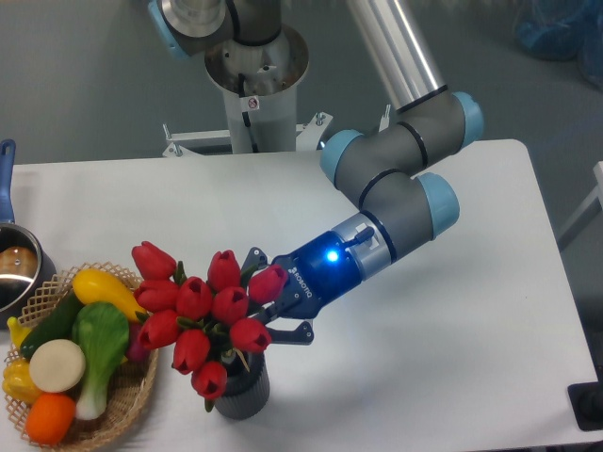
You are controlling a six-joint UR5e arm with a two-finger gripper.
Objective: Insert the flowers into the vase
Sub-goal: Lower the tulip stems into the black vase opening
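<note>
The flowers (202,307), a bunch of red tulip buds with green leaves, hang tilted directly over the vase (247,395), a small dark grey ribbed cylinder near the table's front edge. The lowest buds cover the vase's mouth, and I cannot tell how far the stems reach inside. My gripper (265,303) comes in from the right, just above the vase, and is shut on the flowers. Its fingertips are mostly hidden behind the buds.
A wicker basket (127,417) of toy vegetables stands right beside the vase on the left. A metal pot (13,271) with a blue handle is at the left edge. The robot's base column (254,89) rises at the back.
</note>
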